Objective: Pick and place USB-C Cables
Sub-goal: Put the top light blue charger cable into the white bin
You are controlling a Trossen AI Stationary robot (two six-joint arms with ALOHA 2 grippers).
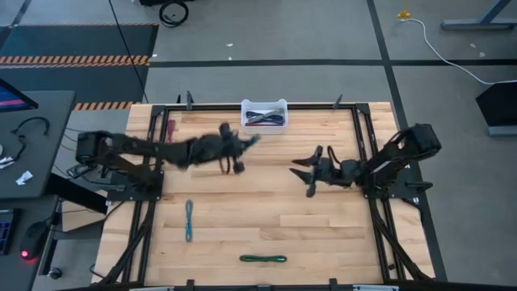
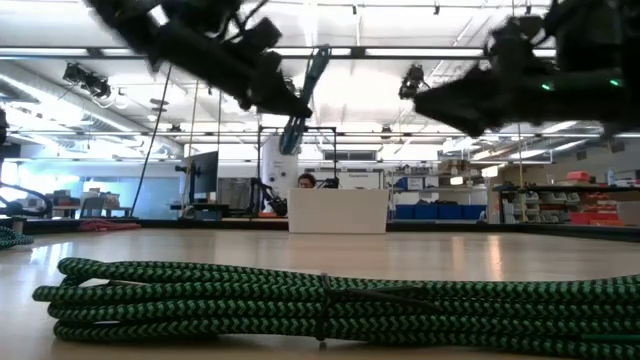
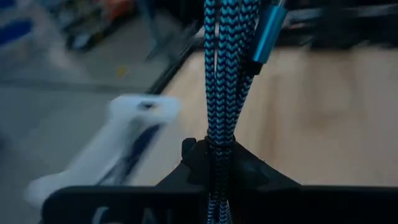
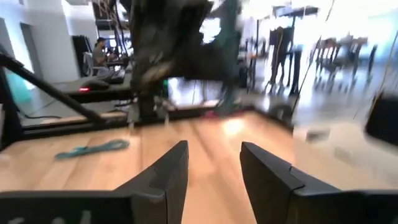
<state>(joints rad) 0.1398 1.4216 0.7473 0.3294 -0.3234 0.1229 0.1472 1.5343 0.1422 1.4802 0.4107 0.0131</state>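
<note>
The left gripper point(image 1: 245, 149) hangs over the tabletop point(image 1: 323, 226) just short of the white bin point(image 1: 264, 115), fingers clenched on a folded blue braided USB-C cable point(image 3: 222, 81) pinched at mid-bundle. It looks light and stiff, its ends sticking out straight, so a grip at the tie seems best. The right gripper point(image 1: 305, 171) hovers mid-table, fingers parted and empty. A teal cable point(image 1: 189, 220) and a green cable point(image 1: 262, 259) lie on the wood; more sit in the bin.
</note>
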